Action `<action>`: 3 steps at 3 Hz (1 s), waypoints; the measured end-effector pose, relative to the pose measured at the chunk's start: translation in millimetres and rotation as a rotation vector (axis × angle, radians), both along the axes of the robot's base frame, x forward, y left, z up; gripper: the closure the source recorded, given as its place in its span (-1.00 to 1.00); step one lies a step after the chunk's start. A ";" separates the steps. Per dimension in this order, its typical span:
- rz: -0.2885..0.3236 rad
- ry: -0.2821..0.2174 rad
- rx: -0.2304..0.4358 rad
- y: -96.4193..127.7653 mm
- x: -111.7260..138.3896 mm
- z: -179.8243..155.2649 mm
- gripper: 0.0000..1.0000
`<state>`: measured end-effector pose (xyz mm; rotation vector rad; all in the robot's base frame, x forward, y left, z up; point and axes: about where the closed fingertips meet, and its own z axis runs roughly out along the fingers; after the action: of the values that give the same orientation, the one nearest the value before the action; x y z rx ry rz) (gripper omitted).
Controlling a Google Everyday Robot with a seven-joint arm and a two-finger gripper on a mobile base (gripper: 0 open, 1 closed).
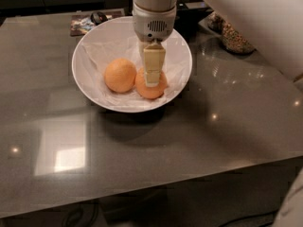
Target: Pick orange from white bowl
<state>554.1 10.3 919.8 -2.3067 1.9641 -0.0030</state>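
Observation:
The white bowl [90, 46], lined with crumpled white paper, stands on the dark table and holds two oranges. The deeper-coloured orange [151, 90] lies at the right of the bowl, touching a paler, smoother orange [120, 74] on its left. My gripper [152, 81] hangs straight down from the white arm over the bowl. Its cream tip is right on top of the deeper orange and covers that fruit's upper middle. The orange rests on the paper in the bowl.
A jar of grainy snacks [235, 40] stands at the back right. A small dark packet and a round object [90, 21] lie behind the bowl at the back left. The table's front edge [156, 186] runs across below.

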 end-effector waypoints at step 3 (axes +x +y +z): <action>-0.020 0.033 -0.021 0.8 9.1 -19.0 -0.26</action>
<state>563.2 11.2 900.8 -2.3147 2.0120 0.0134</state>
